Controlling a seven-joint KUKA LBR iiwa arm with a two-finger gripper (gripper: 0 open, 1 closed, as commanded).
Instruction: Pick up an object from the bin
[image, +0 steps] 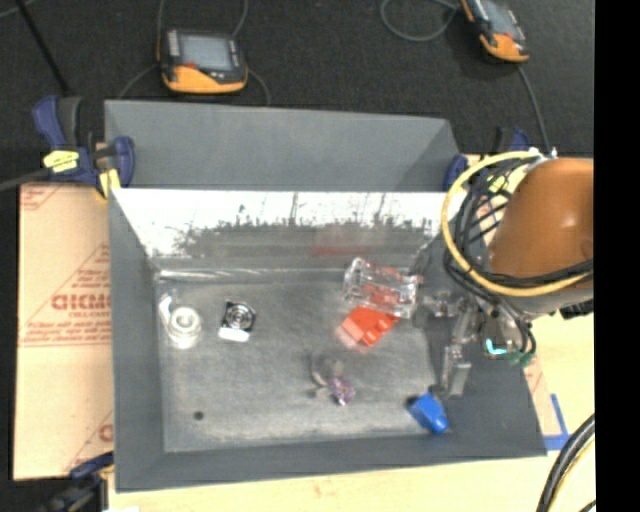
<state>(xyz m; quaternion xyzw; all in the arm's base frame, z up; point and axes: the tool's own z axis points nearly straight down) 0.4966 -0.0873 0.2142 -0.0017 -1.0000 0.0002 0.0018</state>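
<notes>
Zero objects lifted so far: we see nothing in the gripper (450, 385), and everything lies on the floor of the bin (280, 150). We read this as the approach stage, with closing and lifting both left to do.

Nearest candidate is the small blue block (430, 414) in the front right corner of the floor, just beside the gripper tip. We can't tell whether they touch. Next nearest is the orange block (362, 327), mid-bin, up against a clear plastic wrapper (380, 283). A small purple-grey piece (335, 386) lies near front centre. A clear round cap (181, 324) and a small black-and-white part (237, 319) sit close together at the left side.

Arm pose: it comes in from the view's right. The orange wrist cover (545, 220) and looped cables (470, 230) sit over the bin's right wall. The gripper hangs down along the right side of the floor. Whether it is parted or closed we can't tell from this angle.

Our guess: the blue block sits close to the corner walls, so clearance will be tight.
</notes>
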